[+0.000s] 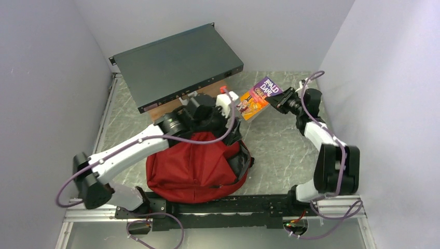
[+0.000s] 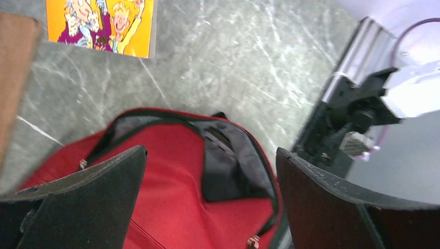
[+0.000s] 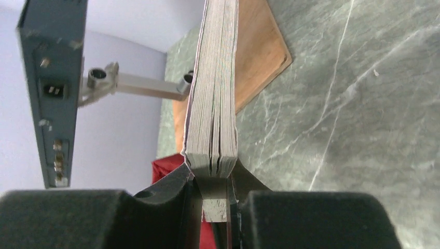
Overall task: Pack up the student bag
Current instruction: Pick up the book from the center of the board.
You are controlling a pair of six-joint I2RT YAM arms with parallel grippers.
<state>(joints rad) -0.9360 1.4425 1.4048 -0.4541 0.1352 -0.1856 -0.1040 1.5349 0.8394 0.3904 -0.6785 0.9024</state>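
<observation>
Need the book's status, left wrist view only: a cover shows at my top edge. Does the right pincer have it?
Observer: Yes. The right pincer is shut on the Roald Dahl paperback at its edge.
Operator: Where is it from the bag?
Observer: Beyond the student bag, off its far right side, between the rack unit and the right arm.
Operator: Brown thing on my left?
Observer: A wooden board lying under that rack unit.

The left arm (image 1: 129, 148) and right arm (image 1: 319, 135) have white shells, black joints and looping purple cables (image 1: 339, 176).
</observation>
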